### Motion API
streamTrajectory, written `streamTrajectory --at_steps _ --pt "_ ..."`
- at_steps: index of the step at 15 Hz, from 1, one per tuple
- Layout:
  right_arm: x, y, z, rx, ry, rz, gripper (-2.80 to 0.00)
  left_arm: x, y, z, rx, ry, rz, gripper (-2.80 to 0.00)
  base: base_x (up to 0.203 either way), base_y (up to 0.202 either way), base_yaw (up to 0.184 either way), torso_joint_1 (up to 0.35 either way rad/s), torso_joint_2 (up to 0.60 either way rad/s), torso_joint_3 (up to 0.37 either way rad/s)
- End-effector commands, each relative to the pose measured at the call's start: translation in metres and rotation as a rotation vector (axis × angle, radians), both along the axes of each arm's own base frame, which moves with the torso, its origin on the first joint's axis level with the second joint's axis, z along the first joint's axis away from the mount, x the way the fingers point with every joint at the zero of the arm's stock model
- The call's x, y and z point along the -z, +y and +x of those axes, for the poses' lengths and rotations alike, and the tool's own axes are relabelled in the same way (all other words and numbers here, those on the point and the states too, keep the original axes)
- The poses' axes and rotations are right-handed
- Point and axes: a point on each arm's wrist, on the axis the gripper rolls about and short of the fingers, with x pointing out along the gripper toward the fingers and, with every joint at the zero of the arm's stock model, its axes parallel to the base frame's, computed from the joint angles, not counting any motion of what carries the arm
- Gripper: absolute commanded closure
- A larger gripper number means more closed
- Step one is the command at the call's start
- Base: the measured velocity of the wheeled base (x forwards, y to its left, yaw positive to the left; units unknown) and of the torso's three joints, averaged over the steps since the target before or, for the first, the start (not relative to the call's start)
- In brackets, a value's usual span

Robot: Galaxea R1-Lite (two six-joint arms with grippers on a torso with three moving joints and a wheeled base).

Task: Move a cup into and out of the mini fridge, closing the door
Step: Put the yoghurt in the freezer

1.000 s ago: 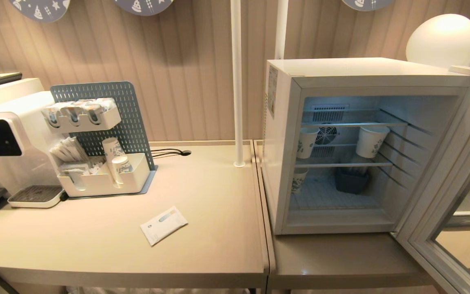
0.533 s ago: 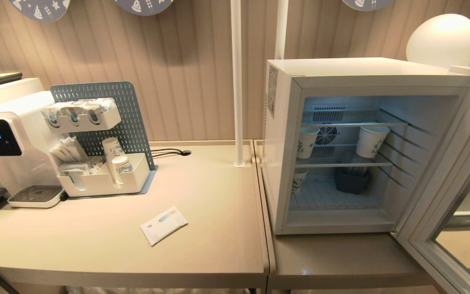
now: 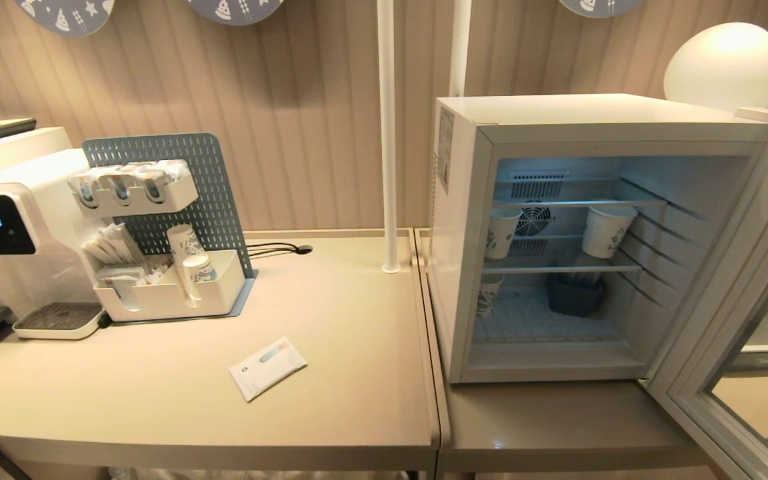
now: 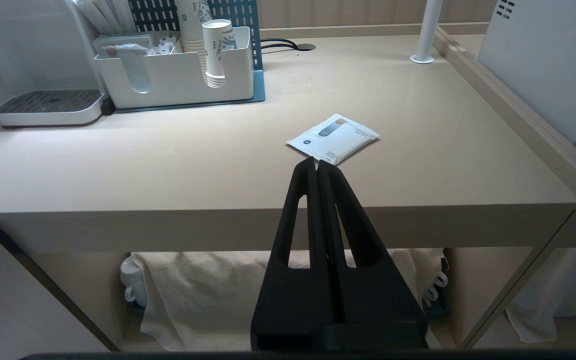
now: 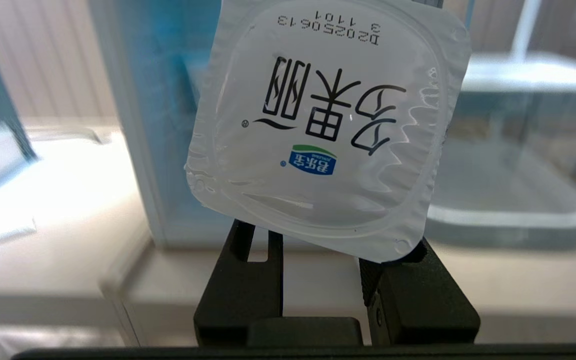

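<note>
A: Starting far left, what's on the counter?

B: A white dispenser (image 3: 4, 227) with a lit display, then a white organiser tray (image 3: 171, 293) against a blue pegboard (image 3: 177, 173). The tray holds sachets and a stack of paper cups (image 3: 191, 263); a small shelf above holds more packets.

A: And the loose item mid-table?

B: A flat white sachet (image 3: 267, 367), lying alone on the beige table (image 3: 331, 427). In its wrist view the left gripper (image 4: 318, 162) hangs off the front edge of that table, fingers pressed together on nothing.

A: Moving right, the fridge?

B: The mini fridge (image 3: 557, 233) stands with the door (image 3: 737, 320) swung wide to the right. Inside, two patterned paper cups sit on the middle wire shelf, one at the left wall (image 3: 501, 233), one to the right (image 3: 607, 230). Below, another paper cup (image 3: 489, 293) at the left and a dark bin (image 3: 574, 293) at the back.

A: Where's the cup?

B: Not in the fridge. The right gripper (image 5: 318, 250) is clamped on the cup (image 5: 323, 135), foil lid facing its camera, in front of the fridge, out of the head view.
</note>
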Motion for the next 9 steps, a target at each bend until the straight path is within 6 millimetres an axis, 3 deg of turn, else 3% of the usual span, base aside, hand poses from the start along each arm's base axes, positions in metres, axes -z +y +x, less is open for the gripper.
streamTrajectory --at_steps 1,4,9 --pt "-0.046 0.001 0.000 -0.035 -0.006 0.006 0.00 0.000 0.000 0.000 -0.001 0.001 0.000 0.00 0.000 0.000 0.000 0.000 0.00 0.000" --pt "-0.082 0.004 0.031 -0.156 0.224 0.018 0.00 0.000 0.000 0.000 0.000 -0.001 -0.005 0.00 0.000 0.000 0.000 0.000 0.00 0.000" --pt "-0.086 0.008 0.084 -0.346 0.597 0.075 0.00 0.000 0.000 0.000 -0.001 -0.001 -0.006 0.00 0.000 0.000 0.000 0.000 0.00 0.000"
